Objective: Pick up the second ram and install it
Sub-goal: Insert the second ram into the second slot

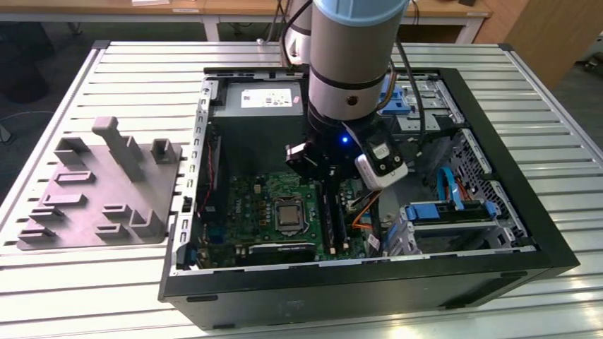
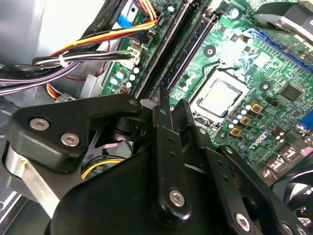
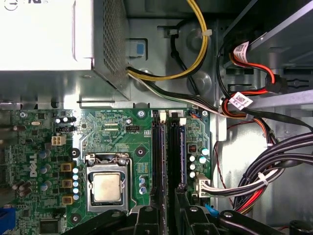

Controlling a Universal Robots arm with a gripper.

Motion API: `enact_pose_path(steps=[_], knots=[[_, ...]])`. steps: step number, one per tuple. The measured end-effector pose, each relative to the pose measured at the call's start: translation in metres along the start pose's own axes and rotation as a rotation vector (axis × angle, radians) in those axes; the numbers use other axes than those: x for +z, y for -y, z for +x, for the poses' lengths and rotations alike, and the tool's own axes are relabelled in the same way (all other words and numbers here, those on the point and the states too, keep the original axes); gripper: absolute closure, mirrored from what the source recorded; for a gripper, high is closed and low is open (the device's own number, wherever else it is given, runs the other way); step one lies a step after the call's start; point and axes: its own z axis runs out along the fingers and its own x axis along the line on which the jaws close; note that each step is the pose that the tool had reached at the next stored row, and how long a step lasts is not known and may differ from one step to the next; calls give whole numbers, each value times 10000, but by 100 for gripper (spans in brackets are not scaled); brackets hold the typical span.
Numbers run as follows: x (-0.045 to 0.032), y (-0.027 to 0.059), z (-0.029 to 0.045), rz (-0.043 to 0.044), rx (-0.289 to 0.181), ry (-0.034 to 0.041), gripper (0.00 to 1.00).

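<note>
One pair of fingers (image 2: 164,105), held apart, sits low over the green board (image 1: 268,201) in the middle of the exterior view.

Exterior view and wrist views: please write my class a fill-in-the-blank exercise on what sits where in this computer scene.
1. The gripper hangs above the ____ motherboard.
2. The grey holder tray lies on the exterior view's ____ of the computer case.
3. The cable looping beside the power supply box is ____.
Missing words: green; left; yellow.
</note>
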Motion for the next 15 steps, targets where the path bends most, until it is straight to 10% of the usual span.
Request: enact_pose_path(steps=[15], knots=[[-93, -1, -3, 4, 0, 0, 74]])
